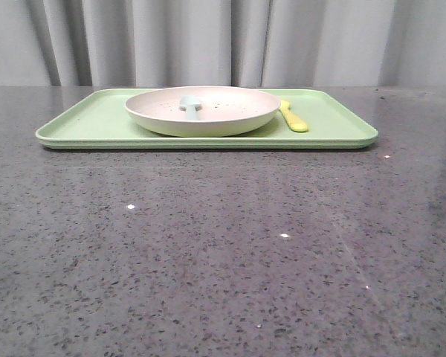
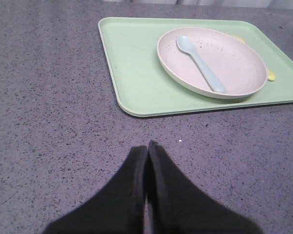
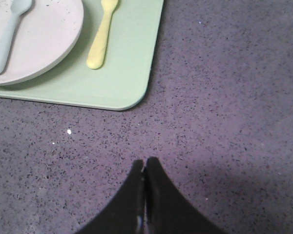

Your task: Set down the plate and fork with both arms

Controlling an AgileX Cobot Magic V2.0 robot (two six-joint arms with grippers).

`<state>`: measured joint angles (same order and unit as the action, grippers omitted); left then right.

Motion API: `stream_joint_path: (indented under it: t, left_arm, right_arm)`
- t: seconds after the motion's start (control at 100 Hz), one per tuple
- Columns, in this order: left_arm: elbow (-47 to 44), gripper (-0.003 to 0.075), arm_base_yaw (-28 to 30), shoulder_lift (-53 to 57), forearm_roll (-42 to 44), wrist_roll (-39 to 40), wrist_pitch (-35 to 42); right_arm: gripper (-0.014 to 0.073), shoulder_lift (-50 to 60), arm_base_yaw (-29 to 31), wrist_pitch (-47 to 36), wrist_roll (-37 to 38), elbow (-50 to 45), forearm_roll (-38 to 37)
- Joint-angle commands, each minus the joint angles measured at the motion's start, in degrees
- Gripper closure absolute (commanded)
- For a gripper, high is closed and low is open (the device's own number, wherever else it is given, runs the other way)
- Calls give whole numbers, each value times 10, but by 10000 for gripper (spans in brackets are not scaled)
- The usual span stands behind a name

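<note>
I count one tray (image 1: pixel 97 123), one plate (image 1: pixel 202 110), one spoon (image 2: pixel 200 63) and one fork (image 1: pixel 293 117), all on a speckled grey table (image 1: pixel 223 245). The light-green tray is my landmark. The plate sits on it, roughly at its middle, and the pale blue spoon lies inside the plate. The yellow fork lies flat on the tray just beside the plate, toward the tray's right end, apart from the rim as far as I can tell.

From the left wrist the fork is nearly all hidden behind the plate; only yellow slivers show past its far edge. From the right wrist the plate, the spoon and the fork's tines are cut off by the frame. In the front view the spoon's bowl and handle both show inside the plate.

My left gripper (image 2: pixel 147 145) is clenched on nothing, above bare table short of the tray. My right gripper (image 3: pixel 145 161) is likewise pinched closed and empty, near the tray's right corner.
</note>
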<state>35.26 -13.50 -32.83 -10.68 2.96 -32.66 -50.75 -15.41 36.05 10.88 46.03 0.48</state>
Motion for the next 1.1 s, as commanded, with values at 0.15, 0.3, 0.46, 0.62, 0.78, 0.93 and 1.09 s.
stream_joint_path:
  t: [0.15, 0.3, 0.46, 0.62, 0.78, 0.93, 1.09]
  left_arm:
    - [5, 741, 12, 28, 73, 60, 34]
    - [5, 741, 37, 55, 111, 65, 5]
    - [2, 741, 60, 97, 138, 65, -22]
    - [-19, 741, 70, 155, 140, 65, -22]
    - [-43, 741, 70, 203, 144, 65, -24]
    - [-49, 741, 70, 214, 145, 65, -24]
    - [-49, 741, 70, 214, 145, 65, -21]
  right_arm:
    - [660, 121, 2, -66, -6, -67, -27]
    - [660, 188, 2, -52, -6, -105, -37]
    - [660, 263, 2, -50, -6, -143, -45]
    - [660, 336, 2, -46, -6, -171, -65]
    - [660, 385, 2, -24, -6, -176, -68]
    - [660, 395, 2, -10, -6, -176, -65]
    - [660, 395, 2, -10, -6, -176, -65]
